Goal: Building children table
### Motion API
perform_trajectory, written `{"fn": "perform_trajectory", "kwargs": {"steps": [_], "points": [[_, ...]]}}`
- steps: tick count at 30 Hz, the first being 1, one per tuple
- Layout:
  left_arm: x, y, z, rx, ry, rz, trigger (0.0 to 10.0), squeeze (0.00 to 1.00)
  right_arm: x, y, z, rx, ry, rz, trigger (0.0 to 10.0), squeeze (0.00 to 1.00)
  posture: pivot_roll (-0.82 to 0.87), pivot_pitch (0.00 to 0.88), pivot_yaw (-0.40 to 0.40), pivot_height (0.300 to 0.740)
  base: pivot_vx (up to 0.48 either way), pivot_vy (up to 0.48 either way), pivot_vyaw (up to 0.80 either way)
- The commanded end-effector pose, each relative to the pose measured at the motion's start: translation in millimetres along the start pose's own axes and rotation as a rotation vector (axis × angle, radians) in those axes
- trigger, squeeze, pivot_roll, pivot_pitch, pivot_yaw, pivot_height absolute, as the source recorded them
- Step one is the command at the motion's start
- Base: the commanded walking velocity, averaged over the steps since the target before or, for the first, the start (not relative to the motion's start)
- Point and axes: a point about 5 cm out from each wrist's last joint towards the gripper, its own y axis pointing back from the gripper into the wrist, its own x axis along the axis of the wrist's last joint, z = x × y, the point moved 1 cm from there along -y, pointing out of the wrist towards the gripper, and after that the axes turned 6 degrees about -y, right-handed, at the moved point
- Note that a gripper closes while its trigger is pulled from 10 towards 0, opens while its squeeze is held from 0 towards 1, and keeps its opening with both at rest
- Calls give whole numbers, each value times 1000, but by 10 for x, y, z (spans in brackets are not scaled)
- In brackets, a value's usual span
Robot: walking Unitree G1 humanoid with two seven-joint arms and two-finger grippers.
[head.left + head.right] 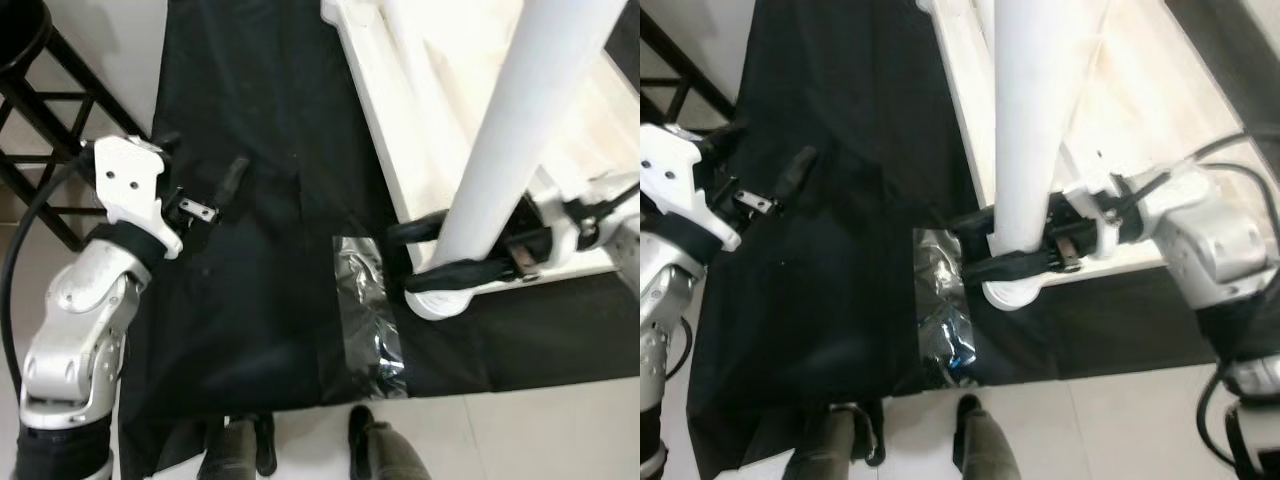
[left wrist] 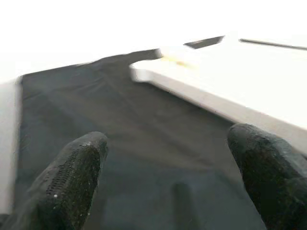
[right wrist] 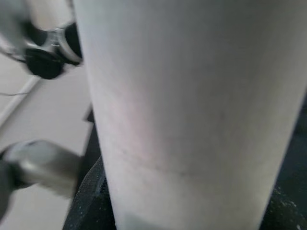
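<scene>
The right gripper is clamped around the lower end of a thick white cylindrical table leg, one black finger on the far side and one on the near side of it. The leg stands tilted, its rounded foot just below the fingers, resting at the edge of a white wooden tabletop panel that lies on a black cloth sheet spread over the floor. Just beside the gripper, toward the robot, a crumpled clear plastic bag lies on the cloth; what it holds cannot be made out.

The left gripper hovers over bare cloth well apart from the leg, its fingers spread with nothing between them. Beyond it stands a black metal stool frame on the pale floor. Two dark shoes stand at the near edge of the cloth.
</scene>
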Motion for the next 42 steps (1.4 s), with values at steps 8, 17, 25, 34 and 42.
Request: {"fn": "perform_trajectory", "kwargs": {"steps": [8, 17, 25, 34, 42], "points": [[-6, 30, 56, -36, 18, -10, 10000, 0, -434, -462, -274, -139, -226, 49, 10000, 0, -67, 356, 2, 740, 0, 0, 0], [24, -17, 78, -101, 50, -3, 10000, 0, -699, -845, -288, -696, -310, 83, 10000, 0, -55, 352, 34, 740, 0, 0, 0], [43, -44, 81, -109, 56, 1, 10000, 0, -723, -914, -298, -782, -291, 17, 10000, 0, -52, 342, 36, 740, 0, 0, 0], [81, -36, 38, -123, 79, 7, 10000, 0, -815, -865, -241, -1031, -274, -115, 10000, 0, -53, 338, 30, 740, 0, 0, 0], [116, 0, 31, -226, 120, -2, 10000, 0, -936, -1001, -264, -1208, -295, -165, 10000, 0, -49, 327, 31, 740, 0, 0, 0]]}}
